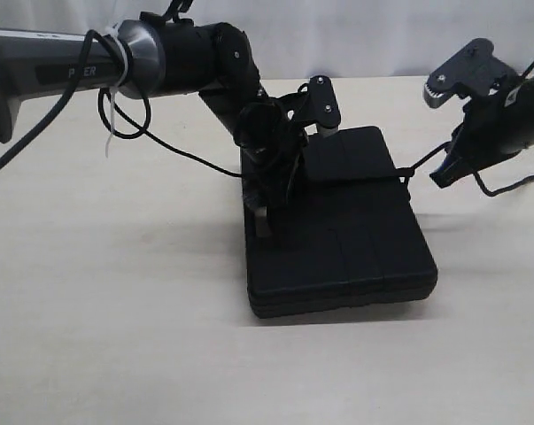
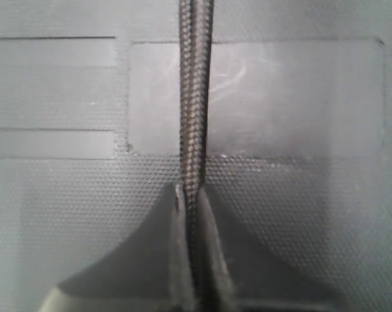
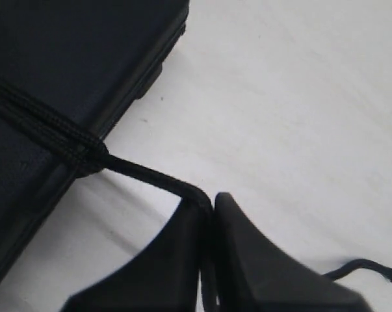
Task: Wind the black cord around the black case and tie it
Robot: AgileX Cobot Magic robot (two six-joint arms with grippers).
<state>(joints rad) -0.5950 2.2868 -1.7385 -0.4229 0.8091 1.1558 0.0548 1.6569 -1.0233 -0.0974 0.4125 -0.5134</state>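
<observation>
Black cord [image 1: 364,180] stretched taut across the black case [image 1: 346,248] lying mid-table, left gripper [image 2: 194,260] pinched tight on it over the case's left edge, right gripper [image 3: 207,260] clamping it just past the right edge, table [image 1: 116,336] open on the near and left sides.

Left arm [image 1: 27,66]: grey tube, silver ring, black joints, small screws.
Wire [image 1: 187,158]: thin, shiny, black, far behind the jaws.
Zip tie [image 1: 112,115]: white.
Right arm [image 1: 506,133]: black, grey top piece.
Right gripper [image 3: 210,200]: two black wedges.
</observation>
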